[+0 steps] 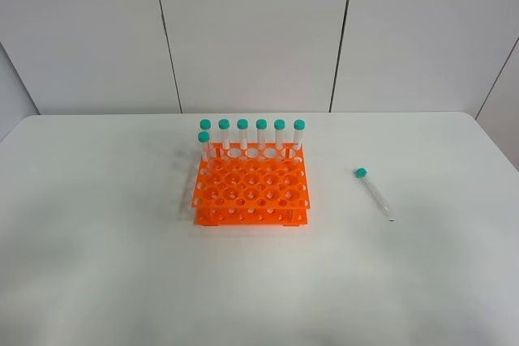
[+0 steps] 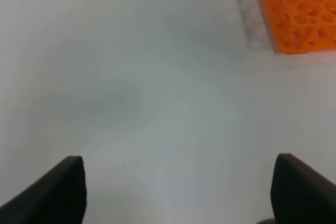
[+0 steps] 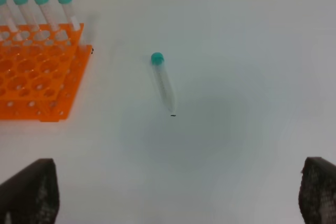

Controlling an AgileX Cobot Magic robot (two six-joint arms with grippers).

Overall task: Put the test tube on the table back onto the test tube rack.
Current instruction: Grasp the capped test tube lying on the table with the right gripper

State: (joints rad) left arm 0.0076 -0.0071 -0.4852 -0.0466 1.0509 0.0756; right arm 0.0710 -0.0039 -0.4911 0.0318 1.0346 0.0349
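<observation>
Test tube (image 1: 373,192) lies flat on the white table (image 1: 122,265) in the high view, at three o'clock from the orange test tube rack (image 1: 251,192) and well apart from it, its teal cap toward eleven o'clock and its tip toward five. Seven capped tubes (image 1: 251,137) stand upright along the rack's twelve o'clock edge. In the left wrist view the left gripper (image 2: 178,192) hangs over bare table with its jaws spread wide and nothing between them; a rack corner (image 2: 302,14) sits ahead at about one o'clock. In the right wrist view the right gripper (image 3: 178,198) is likewise released and empty; the tube (image 3: 164,82) lies ahead near twelve o'clock, apart from the jaws, with the rack (image 3: 37,82) toward ten.
</observation>
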